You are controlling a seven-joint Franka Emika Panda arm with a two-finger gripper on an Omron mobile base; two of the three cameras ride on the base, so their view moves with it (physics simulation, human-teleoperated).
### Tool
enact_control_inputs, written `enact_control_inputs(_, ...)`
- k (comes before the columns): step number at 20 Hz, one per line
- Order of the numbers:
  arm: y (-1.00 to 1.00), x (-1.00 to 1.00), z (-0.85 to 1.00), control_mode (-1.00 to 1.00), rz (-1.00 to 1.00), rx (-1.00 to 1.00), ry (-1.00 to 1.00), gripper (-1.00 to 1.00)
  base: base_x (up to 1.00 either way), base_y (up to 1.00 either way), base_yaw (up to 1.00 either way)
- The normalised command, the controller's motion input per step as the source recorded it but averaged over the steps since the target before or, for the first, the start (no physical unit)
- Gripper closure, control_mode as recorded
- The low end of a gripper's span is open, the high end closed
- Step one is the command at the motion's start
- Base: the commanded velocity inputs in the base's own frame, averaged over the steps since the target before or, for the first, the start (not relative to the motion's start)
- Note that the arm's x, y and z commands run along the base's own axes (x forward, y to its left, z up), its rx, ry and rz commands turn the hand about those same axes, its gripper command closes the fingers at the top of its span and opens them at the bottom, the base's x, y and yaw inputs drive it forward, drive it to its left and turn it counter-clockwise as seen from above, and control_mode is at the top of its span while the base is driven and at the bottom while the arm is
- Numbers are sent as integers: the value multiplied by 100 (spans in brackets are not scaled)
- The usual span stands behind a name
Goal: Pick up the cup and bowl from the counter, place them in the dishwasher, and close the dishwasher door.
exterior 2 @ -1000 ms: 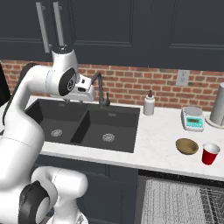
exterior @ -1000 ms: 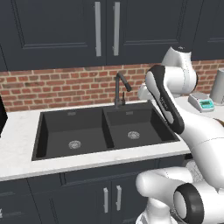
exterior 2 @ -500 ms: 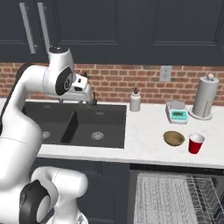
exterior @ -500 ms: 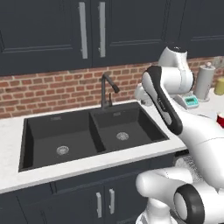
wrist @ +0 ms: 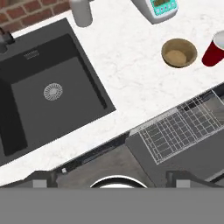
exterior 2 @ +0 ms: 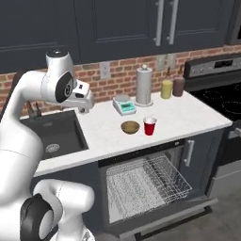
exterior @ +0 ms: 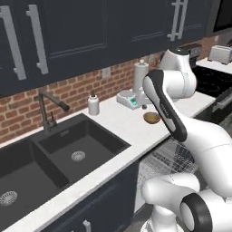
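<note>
Pincer (wrist: pixel 112 181) is seen wide open w/ nothing held, high over the surface (exterior 2: pixel 108 134) by the sink, while bowl (exterior 2: pixel 130 127) & cup (exterior 2: pixel 149 126), side by side above the pulled-out dishwasher (exterior 2: pixel 146 181) rack, lie well to its right.

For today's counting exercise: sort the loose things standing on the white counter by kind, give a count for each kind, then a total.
Cup: 1
Bowl: 1
Kitchen scale: 1
Paper towel roll: 1
White bottle: 1
Jars by the stove (yellow, dark brown): 2
Total: 7
</note>
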Motion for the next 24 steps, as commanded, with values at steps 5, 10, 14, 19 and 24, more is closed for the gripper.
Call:
enact_control_inputs(5,0,0,0,100,0,0,0,-100,0,25,-65)
enact_control_inputs(10,0,0,0,100,0,0,0,-100,0,42,-54)
enact_control_inputs(14,0,0,0,100,0,0,0,-100,0,53,-43)
enact_control_inputs(19,0,0,0,100,0,0,0,-100,0,50,-28)
enact_control_inputs(24,0,0,0,100,0,0,0,-100,0,45,-14)
